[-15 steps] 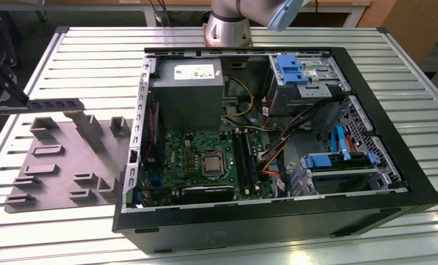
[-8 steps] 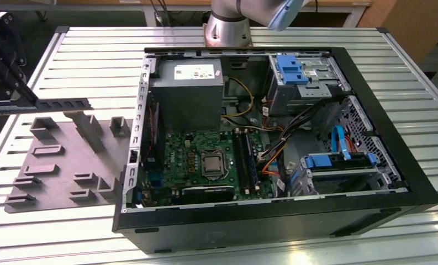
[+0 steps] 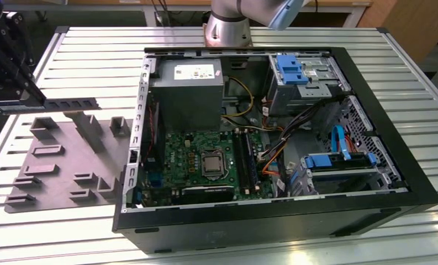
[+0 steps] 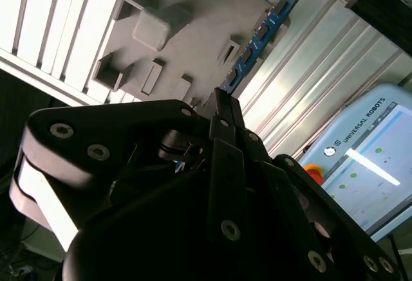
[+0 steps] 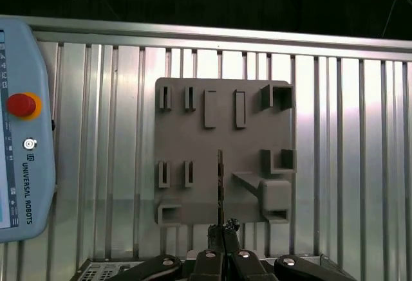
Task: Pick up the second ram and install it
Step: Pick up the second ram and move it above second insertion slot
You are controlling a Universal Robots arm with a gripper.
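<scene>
In the exterior view, the tool (image 3: 33,98) is clamped narrow on the ram (image 3: 57,104). It holds the ram level and lengthwise above the far edge of the grey plate (image 3: 60,165), and the ram looks clear of the plate's raised blocks. The plate lies flat on the slatted metal surface (image 3: 93,49). Just beside the plate, on the exterior view's right, stands the open case (image 3: 278,221) with its green motherboard (image 3: 193,160) inside.

In the second wrist view, the black fingers (image 4: 225,139) close together on the middle of the ram (image 4: 257,36). The blue stick with its row of dark chips runs outward along the plate's (image 4: 187,17) edge, over the border between plate and surface (image 4: 302,56). A pendant (image 4: 367,159) lies well apart from the plate.

In the first wrist view, the ram (image 5: 220,184) appears edge-on as a thin dark line across the plate's (image 5: 193,133) middle, between the slotted blocks. It is gripped near its middle by the tool (image 5: 223,228). The pendant (image 5: 19,133) rests on the surface (image 5: 360,133), apart from the plate.
</scene>
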